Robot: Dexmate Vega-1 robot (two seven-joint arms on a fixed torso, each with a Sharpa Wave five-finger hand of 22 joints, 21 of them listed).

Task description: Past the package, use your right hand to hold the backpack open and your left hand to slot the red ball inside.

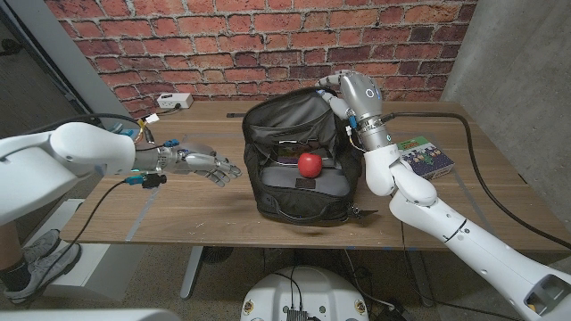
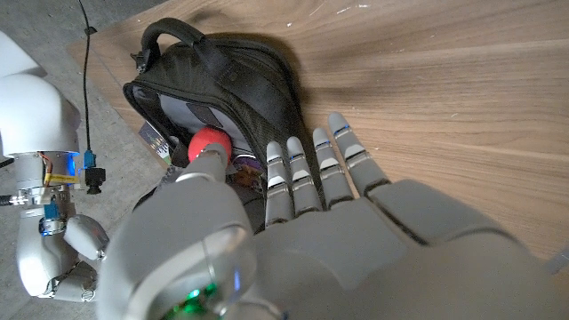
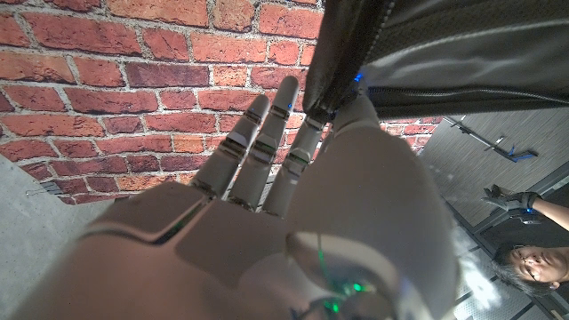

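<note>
The red ball [image 1: 309, 164] sits on the front panel of the black backpack [image 1: 299, 169], just beside the left hand's [image 1: 202, 164] fingertips but apart from them; in the left wrist view it shows just past that hand's thumb. The left hand holds nothing, fingers stretched out and slightly spread toward the bag, above the wooden tabletop [image 1: 178, 209]. The right hand [image 1: 343, 92] grips the backpack's upper rim at its far right corner, pinching the fabric edge between thumb and fingers [image 3: 267, 142] and keeping the mouth pulled open. Beyond the right forearm lies a flat printed package [image 1: 426, 157] on the tabletop, well apart from the bag.
</note>
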